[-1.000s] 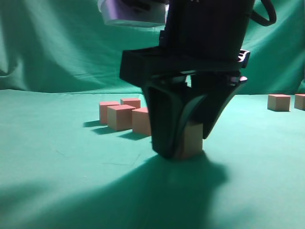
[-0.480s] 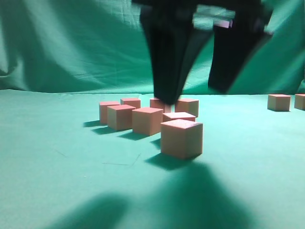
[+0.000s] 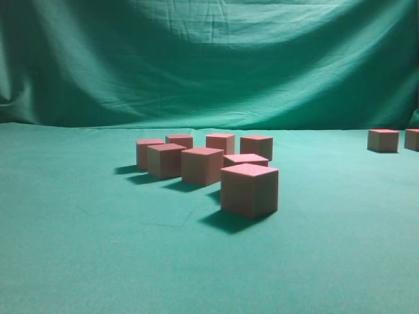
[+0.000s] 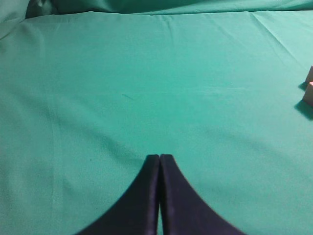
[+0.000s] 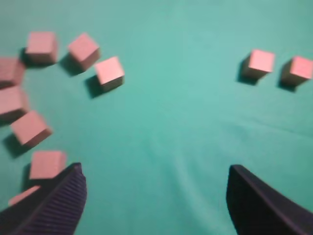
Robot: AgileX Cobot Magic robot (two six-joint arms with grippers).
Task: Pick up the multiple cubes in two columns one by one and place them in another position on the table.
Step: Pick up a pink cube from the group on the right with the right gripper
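Table came first on my screens: green cloth under everything, and I used the nearest cube as my landmark. Behind and to the left of that cube sat the placed cluster, seven more pink blocks loosely bunched, one of them just behind it. Well to the right of it, near the frame edge, stood the last two cubes, side by side and close to each other.

From the right wrist camera, the right gripper hung above the cloth with its jaws spread wide and nothing between them. That pair lay ahead and to the right of it, with the cluster curving off to its left. The left gripper had its fingers pressed together over bare cloth, holding nothing, with only a couple of cube corners at the right edge of its picture.

As I judged it, the step in hand was fetching the next of that pair. To do it well I wanted the right gripper centred over the cube nearer the cluster, jaws squared to its flat sides, lowered without nudging its neighbour, then closed at mid-height.
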